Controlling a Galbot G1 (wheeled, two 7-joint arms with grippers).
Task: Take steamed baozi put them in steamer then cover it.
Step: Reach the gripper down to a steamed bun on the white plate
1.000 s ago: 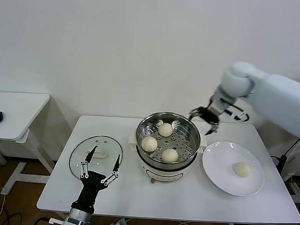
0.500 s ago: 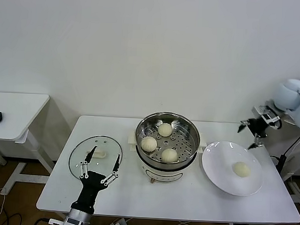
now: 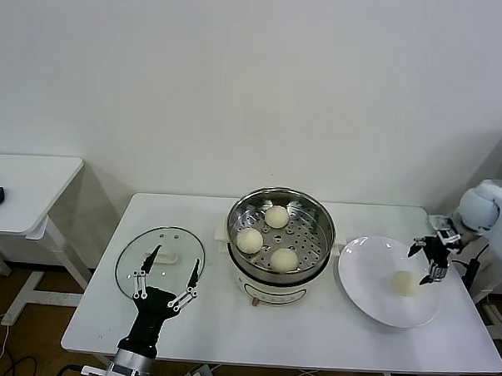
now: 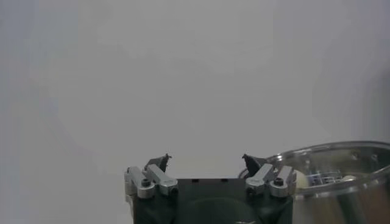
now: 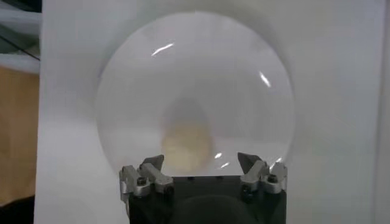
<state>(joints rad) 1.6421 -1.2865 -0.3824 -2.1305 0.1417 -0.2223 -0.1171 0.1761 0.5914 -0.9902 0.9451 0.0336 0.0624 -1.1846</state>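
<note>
The steamer [image 3: 324,241], a shiny steel pot with a holed tray, stands mid-table with three baozi [image 3: 276,216] inside. A fourth baozi [image 3: 403,283] lies on the white plate [image 3: 368,272]. My right gripper [image 3: 425,260] hangs open just above that baozi, touching nothing. Its wrist view shows the baozi [image 5: 186,146] on the plate [image 5: 195,73], just ahead of the open right gripper [image 5: 204,161]. The cover [image 3: 139,266], a glass lid with a white handle, lies flat at the front left. My left gripper [image 3: 178,256] stands open over it, also empty [image 4: 206,159].
A white side table [image 3: 26,186] with a dark object stands off to the left. The steamer's rim [image 4: 341,164] shows in the left wrist view. The plate sits close to the table's right edge. Cables lie on the floor below.
My right arm swung from beside the steamer's far rim out to the right, then came down over the baozi on the plate. The left arm stayed still.
</note>
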